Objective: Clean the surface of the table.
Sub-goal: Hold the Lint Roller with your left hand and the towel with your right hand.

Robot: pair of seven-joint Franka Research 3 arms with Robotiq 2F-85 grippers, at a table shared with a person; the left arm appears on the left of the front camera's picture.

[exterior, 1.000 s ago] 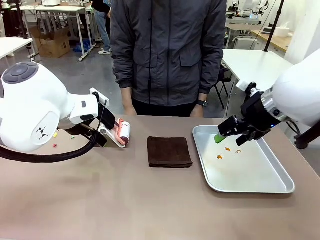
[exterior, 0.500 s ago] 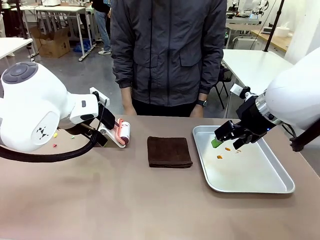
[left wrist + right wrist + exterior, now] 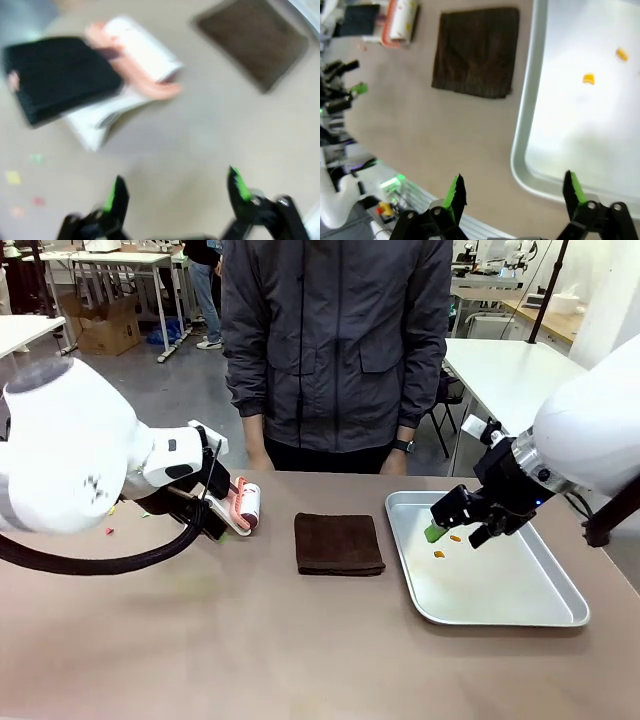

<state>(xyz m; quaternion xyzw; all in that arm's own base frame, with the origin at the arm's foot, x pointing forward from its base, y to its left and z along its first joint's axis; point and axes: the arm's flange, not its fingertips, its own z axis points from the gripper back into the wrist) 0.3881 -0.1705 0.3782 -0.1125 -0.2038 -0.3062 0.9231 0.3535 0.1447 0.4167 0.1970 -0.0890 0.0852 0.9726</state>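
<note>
The large rectangular table with its matte brownish-taupe top spans the whole foreground of the front view, between the robot and a person in a dark grey jacket who stands at its 12 o'clock edge.

Near the table's centre lies a dark brown square cloth, flat and folded. At 3 o'clock from it, just beside but apart, sits a silver rectangular metal tray; a few small orange crumbs lie in its far left part. At 10 o'clock from the cloth a lint roller with a white roll and salmon-pink handle rests on a white base, and the left wrist view shows a black flat block touching it, too blurred to tell more. Tiny coloured scraps dot the tabletop out at 9 o'clock.

The right gripper hovers over the tray's near left corner – its jaws are spread wide, with nothing between the green pads. The left gripper hangs above bare tabletop near the lint roller, at the roller's 6 o'clock in its own wrist view – jaws likewise released and grasping nothing.
</note>
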